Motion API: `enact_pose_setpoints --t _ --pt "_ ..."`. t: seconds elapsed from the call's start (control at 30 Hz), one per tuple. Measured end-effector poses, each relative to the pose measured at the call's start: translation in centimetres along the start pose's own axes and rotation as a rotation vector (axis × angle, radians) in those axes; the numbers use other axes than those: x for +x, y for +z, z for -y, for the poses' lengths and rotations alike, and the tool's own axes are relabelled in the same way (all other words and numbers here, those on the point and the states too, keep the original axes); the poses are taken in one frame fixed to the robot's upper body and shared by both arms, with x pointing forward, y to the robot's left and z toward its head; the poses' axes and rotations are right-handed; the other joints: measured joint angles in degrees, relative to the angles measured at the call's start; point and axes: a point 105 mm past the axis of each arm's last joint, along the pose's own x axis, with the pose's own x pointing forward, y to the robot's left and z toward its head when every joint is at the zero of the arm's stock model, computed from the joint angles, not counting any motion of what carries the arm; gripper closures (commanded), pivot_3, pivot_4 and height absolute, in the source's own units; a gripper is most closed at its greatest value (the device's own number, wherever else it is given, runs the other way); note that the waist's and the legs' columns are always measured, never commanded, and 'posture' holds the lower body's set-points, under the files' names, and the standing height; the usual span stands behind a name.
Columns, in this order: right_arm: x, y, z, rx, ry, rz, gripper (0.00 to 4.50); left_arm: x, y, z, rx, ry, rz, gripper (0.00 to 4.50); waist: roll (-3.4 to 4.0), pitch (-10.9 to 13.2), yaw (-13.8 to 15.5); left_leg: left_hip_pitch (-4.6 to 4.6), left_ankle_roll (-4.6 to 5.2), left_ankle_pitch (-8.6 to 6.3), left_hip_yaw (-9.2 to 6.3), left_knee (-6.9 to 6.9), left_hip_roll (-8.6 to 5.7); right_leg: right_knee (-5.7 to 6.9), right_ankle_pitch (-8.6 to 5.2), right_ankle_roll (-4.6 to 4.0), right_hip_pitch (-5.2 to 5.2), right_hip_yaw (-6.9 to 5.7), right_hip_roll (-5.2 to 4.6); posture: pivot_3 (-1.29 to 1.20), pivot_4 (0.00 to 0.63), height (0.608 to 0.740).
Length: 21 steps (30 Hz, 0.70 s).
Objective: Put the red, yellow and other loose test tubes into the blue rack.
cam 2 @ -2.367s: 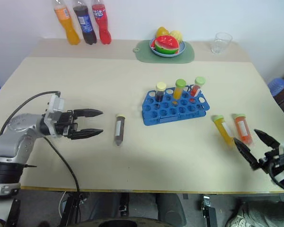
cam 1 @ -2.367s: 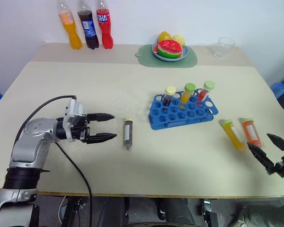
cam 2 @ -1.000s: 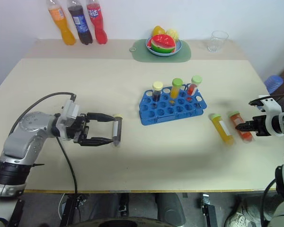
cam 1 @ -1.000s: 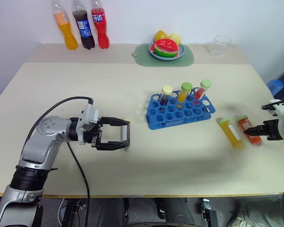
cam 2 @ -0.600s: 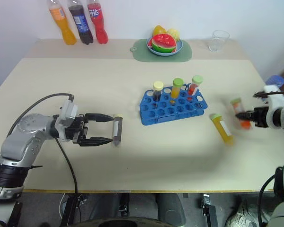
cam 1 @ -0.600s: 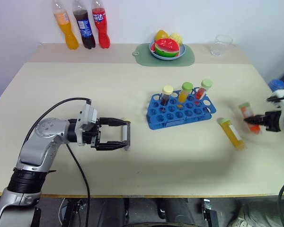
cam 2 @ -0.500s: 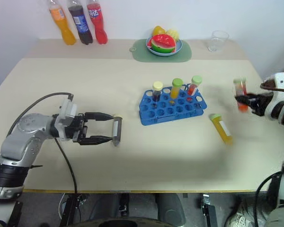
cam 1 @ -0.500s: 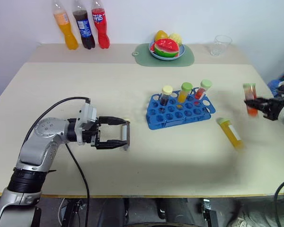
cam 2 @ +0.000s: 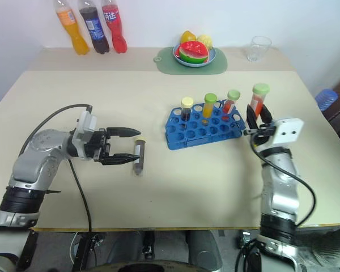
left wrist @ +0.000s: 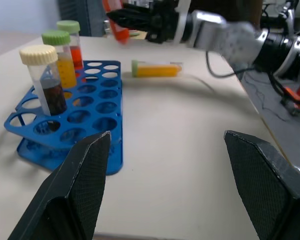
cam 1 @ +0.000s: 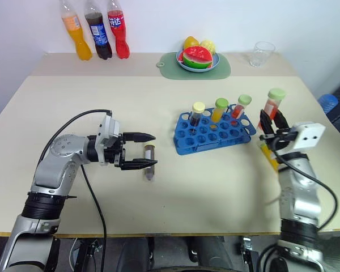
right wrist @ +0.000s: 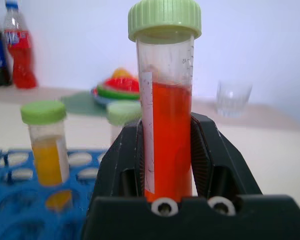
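My right gripper is shut on the orange-red, green-capped test tube and holds it upright in the air, just right of the blue rack. In the right wrist view the fingers clamp the tube on both sides. The yellow tube lies on the table behind that arm. The dark brown tube lies left of the rack, at the tips of my open left gripper. Three capped tubes stand in the rack's back row.
Three soda bottles stand at the back left. A green mat with a fruit plate and a clear glass sit along the back. Bare tabletop lies in front of the rack.
My right gripper has lifted the orange-red tube off the table, swung it left toward the rack and turned it upright. The left gripper stays open by the brown tube.
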Motion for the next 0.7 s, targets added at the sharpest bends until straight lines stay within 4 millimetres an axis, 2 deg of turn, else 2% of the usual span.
enact_pose_setpoints --t 0.13,0.33,0.7 --pt "1.0 0.1 -0.6 -0.017 -0.004 0.056 3.73 0.1 0.1 -0.3 0.009 0.002 0.008 0.77 -0.01 0.0 0.3 0.00 0.00 0.00 0.00 0.00 0.00 -0.01 0.00 0.00 0.03 0.00 -0.01 0.00 0.150 0.740" --pt "0.2 -2.9 -1.5 0.018 -0.003 -0.013 3.73 0.3 0.1 -0.2 0.008 0.007 0.016 0.77 0.00 0.0 0.1 0.01 0.00 0.00 0.00 -0.01 0.00 0.00 0.00 0.00 0.03 0.00 -0.02 0.00 0.150 0.740" --pt "-0.3 -3.7 -1.8 0.029 -0.009 -0.013 3.73 0.3 -0.1 -0.1 0.007 0.031 0.013 0.77 -0.01 0.0 0.1 0.05 0.00 0.00 -0.02 -0.01 0.00 0.01 0.00 -0.01 0.06 0.00 -0.02 0.00 0.150 0.740"
